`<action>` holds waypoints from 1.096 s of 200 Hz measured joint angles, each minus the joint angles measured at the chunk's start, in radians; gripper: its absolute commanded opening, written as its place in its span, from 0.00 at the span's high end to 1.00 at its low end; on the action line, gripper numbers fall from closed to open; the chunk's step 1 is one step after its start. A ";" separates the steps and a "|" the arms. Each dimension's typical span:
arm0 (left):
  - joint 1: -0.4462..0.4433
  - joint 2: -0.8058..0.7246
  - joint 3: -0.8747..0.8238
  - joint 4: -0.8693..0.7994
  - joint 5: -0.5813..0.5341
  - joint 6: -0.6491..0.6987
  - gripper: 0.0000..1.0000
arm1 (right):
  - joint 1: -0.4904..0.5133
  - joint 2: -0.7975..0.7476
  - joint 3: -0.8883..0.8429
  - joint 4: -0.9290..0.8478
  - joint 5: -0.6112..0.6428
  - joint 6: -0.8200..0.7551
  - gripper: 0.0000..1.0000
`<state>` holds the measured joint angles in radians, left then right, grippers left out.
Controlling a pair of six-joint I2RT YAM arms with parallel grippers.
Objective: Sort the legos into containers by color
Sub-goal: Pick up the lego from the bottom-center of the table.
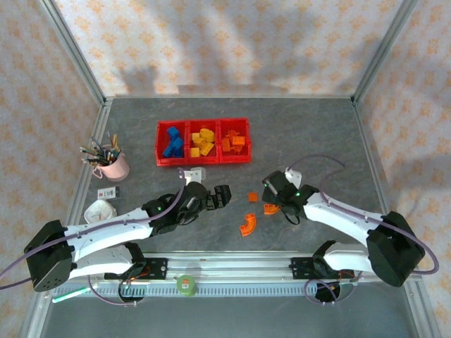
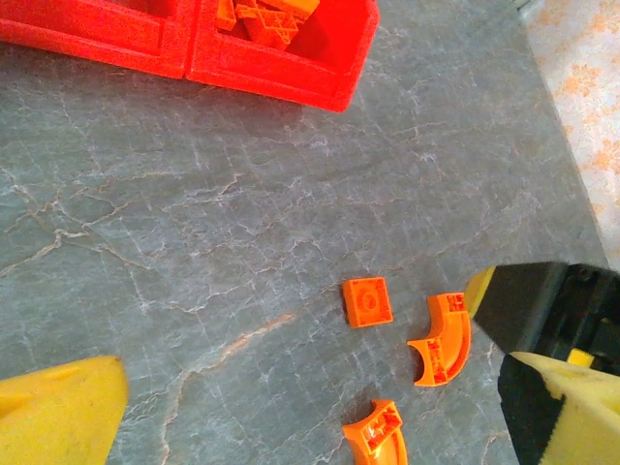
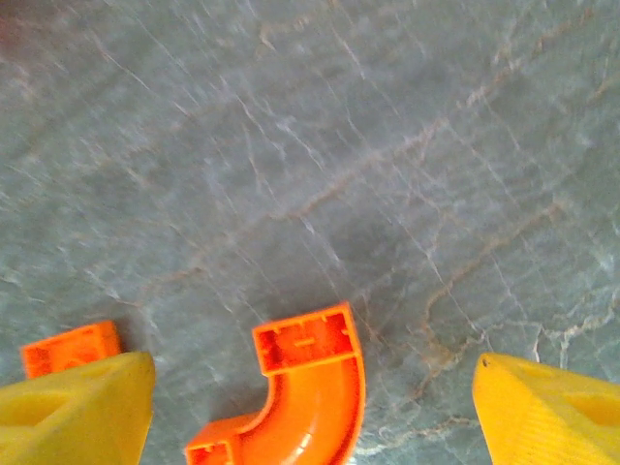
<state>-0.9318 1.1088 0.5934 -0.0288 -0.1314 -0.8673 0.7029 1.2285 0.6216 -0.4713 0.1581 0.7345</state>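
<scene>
Right gripper [image 3: 310, 363] spread wide astride an orange arch brick [image 3: 320, 412] on the grey table [image 3: 320, 145], pads [image 3: 77, 407] clear of it, nothing held; left gripper [image 1: 223, 196] also spread and empty, near an orange square plate [image 1: 253, 196]. For a clean pick, I'd centre the arch between the pads, go low, and pinch its flat sides so it can't swivel, then carry it to the red tray's [image 1: 246, 159] right-hand bin, where the orange pieces lie. No legible writing: the small card [image 1: 107, 192] by the pink cup [image 1: 113, 167] is too small to read.
</scene>
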 measured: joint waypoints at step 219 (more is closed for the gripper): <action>-0.009 0.080 0.013 0.024 -0.008 -0.006 0.01 | -0.050 0.183 -0.011 0.125 0.012 -0.120 0.68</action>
<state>-0.9409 1.1893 0.6064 -0.0051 -0.1390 -0.8738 0.6533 1.4120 0.6102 -0.3466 0.1699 0.6144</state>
